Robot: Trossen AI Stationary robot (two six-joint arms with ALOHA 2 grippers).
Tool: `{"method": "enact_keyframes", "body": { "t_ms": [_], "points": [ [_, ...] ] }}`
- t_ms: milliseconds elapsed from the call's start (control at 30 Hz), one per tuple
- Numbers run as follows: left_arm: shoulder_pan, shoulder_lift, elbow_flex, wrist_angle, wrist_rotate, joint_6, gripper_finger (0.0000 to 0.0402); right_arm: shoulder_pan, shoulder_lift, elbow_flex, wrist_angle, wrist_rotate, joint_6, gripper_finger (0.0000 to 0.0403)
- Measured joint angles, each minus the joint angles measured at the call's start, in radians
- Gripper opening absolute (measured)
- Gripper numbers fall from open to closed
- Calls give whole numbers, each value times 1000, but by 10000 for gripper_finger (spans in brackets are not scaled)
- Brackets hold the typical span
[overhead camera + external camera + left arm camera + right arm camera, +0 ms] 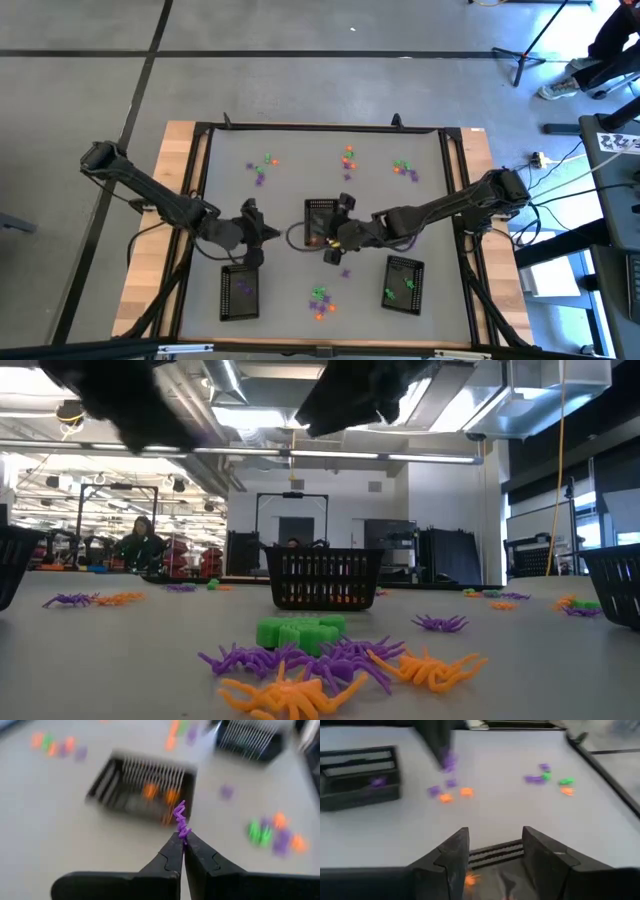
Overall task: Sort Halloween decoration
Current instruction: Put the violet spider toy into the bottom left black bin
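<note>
Across the grey table point(280, 200), tiny spider-shaped trinkets point(300, 665) in orange, purple and green lie in scattered clusters toward the far and near edges. Left gripper point(182, 842), above the table's left-centre, is clenched on a purple spider point(181, 822); both wrist views show this. Three black mesh trays point(240, 292) stand along the near half. Right gripper point(492, 852), fingers apart, hovers over the centre tray point(320, 215), which holds orange pieces point(470, 879). No writing is legible.
</note>
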Motion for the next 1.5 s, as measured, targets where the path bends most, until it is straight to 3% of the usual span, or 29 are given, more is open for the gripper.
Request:
{"method": "enact_keyframes", "body": {
  "t_ms": [167,367,567,733,933,1167,1367,1500],
  "points": [
    [-103,81,195,-413,169,-238,0,61,-2,0,-18,-10,-11,169],
    [-254,161,224,-475,393,-437,0,99,-2,0,-57,41,-6,165],
    [-371,211,224,-474,361,-506,15,107,-2,0,-54,51,-6,165],
    [-397,232,224,-452,353,-512,69,104,-2,0,-54,51,-6,165],
    [-375,219,224,-507,339,-508,129,105,-2,0,-53,94,-30,165],
    [-290,180,224,-645,182,-406,133,104,-2,0,-45,104,-64,165],
    [-131,171,207,-653,192,-208,132,104,-2,0,-42,104,-69,165],
    [-19,171,143,-621,262,-98,132,104,-2,0,-33,104,-72,165]
  ]
}}
